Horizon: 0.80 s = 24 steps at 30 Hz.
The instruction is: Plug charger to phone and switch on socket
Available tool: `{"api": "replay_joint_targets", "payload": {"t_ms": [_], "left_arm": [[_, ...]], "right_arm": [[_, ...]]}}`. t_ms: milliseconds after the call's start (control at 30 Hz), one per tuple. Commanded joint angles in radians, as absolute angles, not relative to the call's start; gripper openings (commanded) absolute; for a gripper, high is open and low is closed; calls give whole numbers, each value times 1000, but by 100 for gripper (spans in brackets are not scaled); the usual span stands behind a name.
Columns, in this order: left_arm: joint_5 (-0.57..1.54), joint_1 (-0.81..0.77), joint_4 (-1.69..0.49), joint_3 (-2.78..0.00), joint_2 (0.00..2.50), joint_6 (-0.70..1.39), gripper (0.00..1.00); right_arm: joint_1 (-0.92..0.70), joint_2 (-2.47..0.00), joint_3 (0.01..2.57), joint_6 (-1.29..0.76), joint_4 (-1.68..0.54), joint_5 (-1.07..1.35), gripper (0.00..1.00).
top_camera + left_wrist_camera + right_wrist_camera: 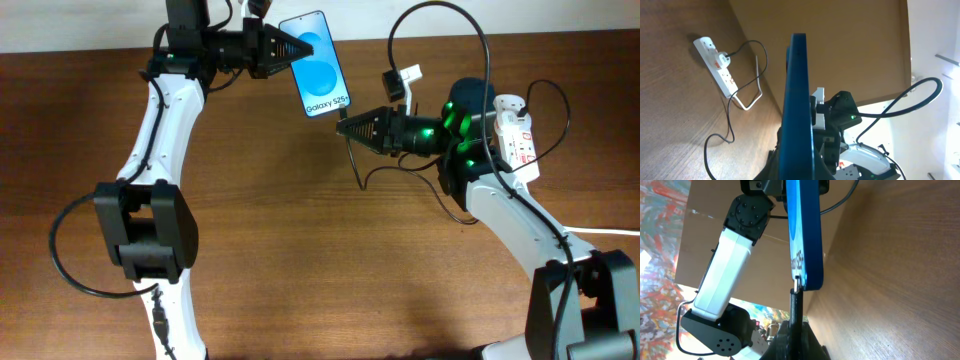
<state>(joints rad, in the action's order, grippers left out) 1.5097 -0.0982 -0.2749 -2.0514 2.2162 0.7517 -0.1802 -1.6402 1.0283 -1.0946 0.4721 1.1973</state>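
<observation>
The phone (pixel 318 65) has a blue screen reading "Galaxy S25+" and is held above the table at the back. My left gripper (pixel 292 48) is shut on its upper end; in the left wrist view the phone (pixel 799 100) shows edge-on. My right gripper (pixel 347 126) is shut on the charger's black plug (pixel 796 305), whose metal tip touches the phone's bottom edge (pixel 805 280). The thin black cable (pixel 440 20) loops back to the white socket strip (pixel 515 135) at the right, which also shows in the left wrist view (pixel 715 65).
A white adapter (pixel 400 82) with the black cable is plugged into the socket strip. The strip's thick white cord (pixel 600 232) runs off the right edge. The brown wooden table (pixel 330 260) lies below both arms.
</observation>
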Motion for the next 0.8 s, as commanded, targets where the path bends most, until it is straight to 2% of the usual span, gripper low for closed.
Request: {"api": "replay_joint_targets", "payload": {"t_ms": [0, 167, 367, 767], "left_arm": [[1574, -115, -274, -2060, 2202, 747, 0], [1574, -102, -278, -2060, 2202, 759, 0], [1575, -89, -278, -2060, 2202, 770, 0], [1575, -89, -278, -2060, 2202, 770, 0]], "right_arm": [[-206, -1643, 1031, -1076, 476, 1176, 4], [-257, -1643, 1031, -1048, 467, 1195, 4], [-261, -1643, 1031, -951, 352, 1197, 4], [-260, -1643, 1032, -946, 432, 1192, 4]]}}
